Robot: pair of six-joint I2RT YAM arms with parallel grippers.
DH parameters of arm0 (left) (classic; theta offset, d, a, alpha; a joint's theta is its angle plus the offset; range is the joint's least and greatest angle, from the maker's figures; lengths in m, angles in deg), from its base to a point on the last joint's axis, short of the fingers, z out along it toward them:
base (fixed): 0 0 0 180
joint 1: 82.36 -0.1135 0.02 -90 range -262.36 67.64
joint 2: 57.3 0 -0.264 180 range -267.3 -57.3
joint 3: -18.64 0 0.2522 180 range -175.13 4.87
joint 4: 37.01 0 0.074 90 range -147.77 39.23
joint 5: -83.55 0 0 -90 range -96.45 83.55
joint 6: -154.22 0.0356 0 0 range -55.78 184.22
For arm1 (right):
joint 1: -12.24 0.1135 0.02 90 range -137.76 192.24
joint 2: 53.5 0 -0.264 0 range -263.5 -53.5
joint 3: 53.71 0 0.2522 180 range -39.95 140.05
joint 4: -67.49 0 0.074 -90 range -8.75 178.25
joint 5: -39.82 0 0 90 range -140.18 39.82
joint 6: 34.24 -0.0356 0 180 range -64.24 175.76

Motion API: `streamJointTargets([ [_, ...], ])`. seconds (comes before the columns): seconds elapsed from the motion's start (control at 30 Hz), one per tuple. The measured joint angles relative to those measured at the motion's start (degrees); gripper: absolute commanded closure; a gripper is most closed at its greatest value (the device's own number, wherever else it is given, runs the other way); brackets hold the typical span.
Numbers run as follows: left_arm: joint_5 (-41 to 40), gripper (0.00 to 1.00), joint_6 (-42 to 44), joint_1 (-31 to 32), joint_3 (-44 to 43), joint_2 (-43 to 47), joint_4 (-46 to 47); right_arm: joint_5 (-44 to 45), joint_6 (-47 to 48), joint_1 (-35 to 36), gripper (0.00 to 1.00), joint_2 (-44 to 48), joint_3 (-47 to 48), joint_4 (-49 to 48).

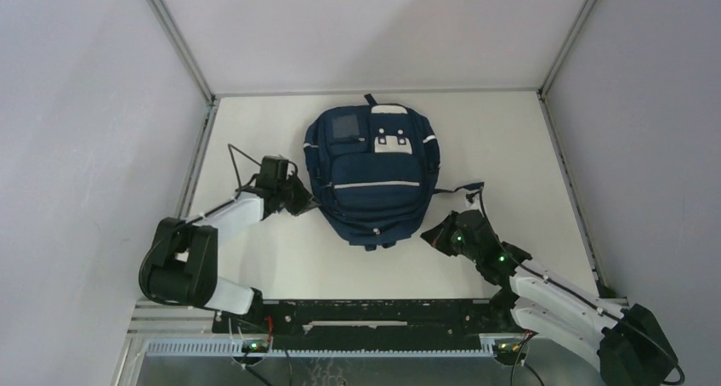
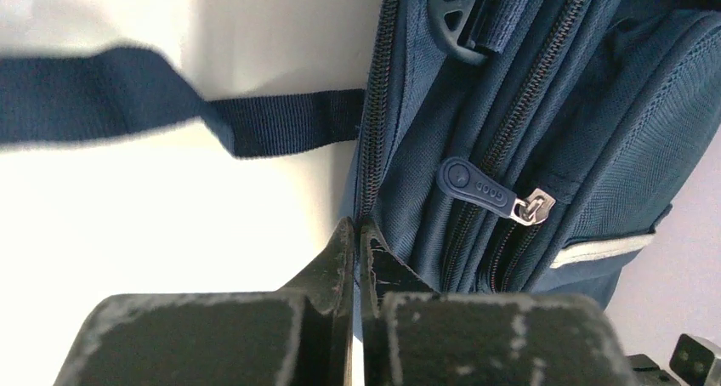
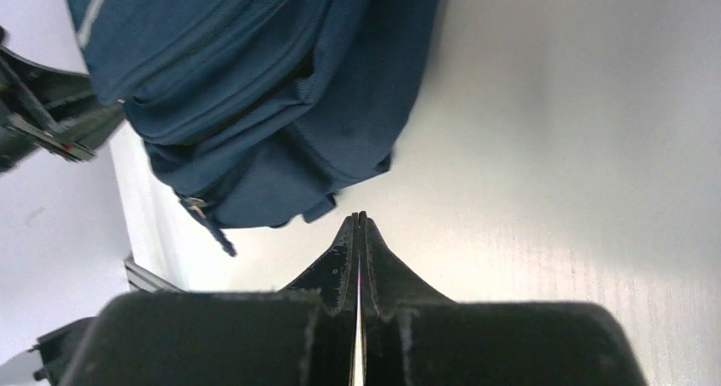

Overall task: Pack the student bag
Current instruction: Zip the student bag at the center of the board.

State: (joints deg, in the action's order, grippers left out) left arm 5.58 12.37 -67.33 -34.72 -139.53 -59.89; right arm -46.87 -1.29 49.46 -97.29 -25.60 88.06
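The student bag (image 1: 374, 178), navy with white piping and patches, lies flat mid-table, its grey window at the far left corner. My left gripper (image 1: 304, 201) is at its left side. In the left wrist view the gripper (image 2: 355, 224) is shut, its tips pinching the edge of the bag (image 2: 527, 105) where a side zipper seam runs between them. A zipper pull (image 2: 489, 189) lies just right of the tips. My right gripper (image 1: 432, 235) sits off the bag's near right corner. In the right wrist view this gripper (image 3: 358, 216) is shut on nothing, a little short of the bag (image 3: 272, 88).
A loose navy strap (image 2: 281, 122) trails over the white table left of the bag. Another strap (image 1: 463, 188) lies at the bag's right side near my right gripper. White walls and metal posts (image 1: 197, 76) bound the table (image 1: 510, 139) at the back and sides.
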Motion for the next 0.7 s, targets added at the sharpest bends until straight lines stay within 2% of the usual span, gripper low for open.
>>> streamJointTargets([
  [0.07, -0.35, 1.00, 1.22, -1.38, -1.22, 0.00, -1.77, -0.98, 0.74, -0.13, 1.00, -2.64, 1.05, 0.20],
  [0.1, -0.33, 0.97, 1.97, -1.97, -2.01, 0.00, -2.69, -1.60, 1.16, -0.20, 1.00, -3.93, 1.40, -0.17],
  [0.13, -0.31, 0.86, 2.69, -2.38, -2.84, 0.00, -3.65, -2.32, 1.57, -0.20, 0.99, -4.98, 1.66, -0.57],
  [0.23, 0.15, 0.48, 5.38, -2.89, -6.29, -0.02, -6.75, -1.97, 3.28, 2.43, 0.76, -6.80, 3.13, -0.50],
  [0.33, -0.04, 0.29, 7.65, -2.69, -7.45, 1.97, -8.33, 1.22, 5.55, 9.55, 0.65, -8.24, 7.43, 0.26],
  [0.53, -4.74, 0.27, 10.47, 0.55, -7.45, 14.03, -15.74, 6.67, 8.11, 19.34, 0.56, -15.06, 16.13, -1.42],
  [0.7, -6.54, 0.28, 8.15, 7.93, -6.34, 22.45, -17.11, 12.76, 7.58, 25.49, 0.52, -25.16, 23.32, 1.16],
])
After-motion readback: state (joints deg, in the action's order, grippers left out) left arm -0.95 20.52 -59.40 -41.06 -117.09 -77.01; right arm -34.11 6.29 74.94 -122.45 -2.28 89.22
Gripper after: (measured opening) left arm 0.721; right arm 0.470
